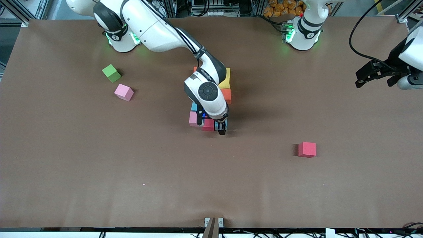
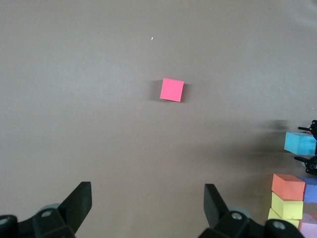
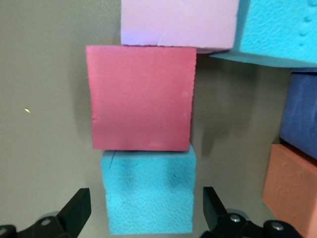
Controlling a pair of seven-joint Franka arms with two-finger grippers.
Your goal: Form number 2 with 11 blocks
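Right now the right gripper (image 3: 143, 208) has its fingers spread wide on either flank of a light blue cube (image 3: 148, 193), which sits on the table with clear gaps to both pads, so it is straddled, not squeezed. That cube closes the bottom row of the number 2 (image 1: 211, 99): it touches a dark red cube (image 3: 141, 96), which in turn touches a pink cube (image 3: 178, 22). By my reading the coming move turns on this: the fingers must go straight up off the cube without nudging the row.

Farther out, the right arm covers most of the digit in the front view; only a yellow cube (image 1: 225, 78), an orange cube (image 1: 226, 95) and slivers of others show, so the count is unclear.

The left gripper (image 1: 376, 76) waits, fingers wide, over the left arm's end of the table. Loose cubes remain: a red one (image 1: 307, 149), a pink one (image 1: 124, 92) and a green cube (image 1: 111, 73).
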